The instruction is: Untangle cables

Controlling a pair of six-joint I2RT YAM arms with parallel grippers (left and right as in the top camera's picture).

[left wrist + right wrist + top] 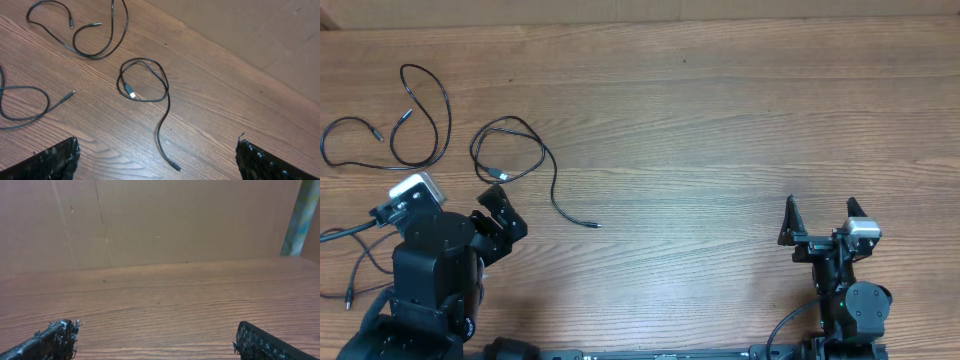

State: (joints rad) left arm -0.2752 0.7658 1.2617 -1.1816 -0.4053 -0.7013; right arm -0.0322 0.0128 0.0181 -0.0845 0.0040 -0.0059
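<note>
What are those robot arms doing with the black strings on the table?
They are meant to untangle cables. Right now three thin black cables lie in loose loops on the wooden table, close to the left arm, and they look apart from one another. That arm's jaws are wide open and hold nothing. The right arm sits on the other side, away from the cables, its jaws open and empty too.

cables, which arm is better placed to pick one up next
Left. The cables all lie on the robot's left, just ahead of the open left pincer and in its wrist view. The right pincer sits far off with none in view.
</note>
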